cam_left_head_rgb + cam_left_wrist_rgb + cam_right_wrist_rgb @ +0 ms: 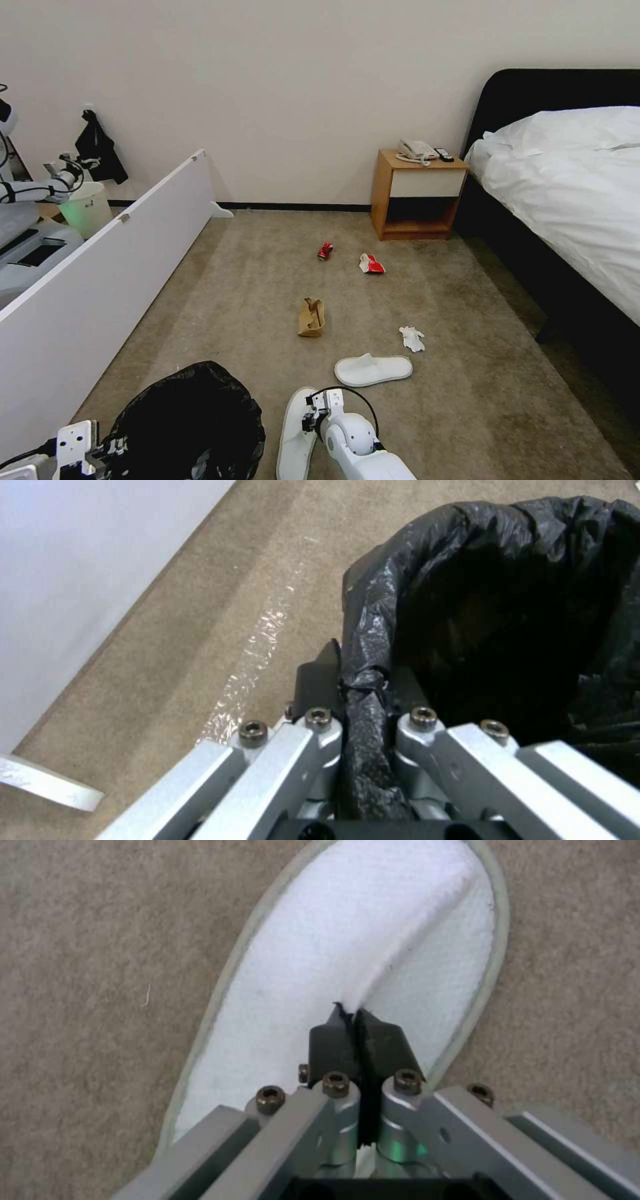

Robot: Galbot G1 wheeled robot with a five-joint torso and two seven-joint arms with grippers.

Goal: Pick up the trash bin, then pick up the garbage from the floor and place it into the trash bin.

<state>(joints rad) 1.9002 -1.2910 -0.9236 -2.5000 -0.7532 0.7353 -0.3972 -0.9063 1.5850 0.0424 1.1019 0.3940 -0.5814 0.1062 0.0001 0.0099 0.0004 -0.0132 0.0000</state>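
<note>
The trash bin (193,417), lined with a crinkly black bag, is held up at the lower left above the beige carpet floor (467,387). My left gripper (113,448) is shut on its bag-covered rim (363,690). My right gripper (311,419) is shut on the folded upper of a white slipper (373,940), which lies on the carpet right of the bin (295,437). Farther out lie more garbage: a second white slipper (373,369), a crumpled tissue (412,338), a brown paper bag (311,317), a crushed red can (325,250) and a red-and-white wrapper (371,264).
A long white panel (100,267) runs along the left, with another robot arm and an unlined white bucket (87,208) behind it. A wooden nightstand (419,193) stands at the far wall, a dark-framed bed (567,200) on the right. Open carpet lies between.
</note>
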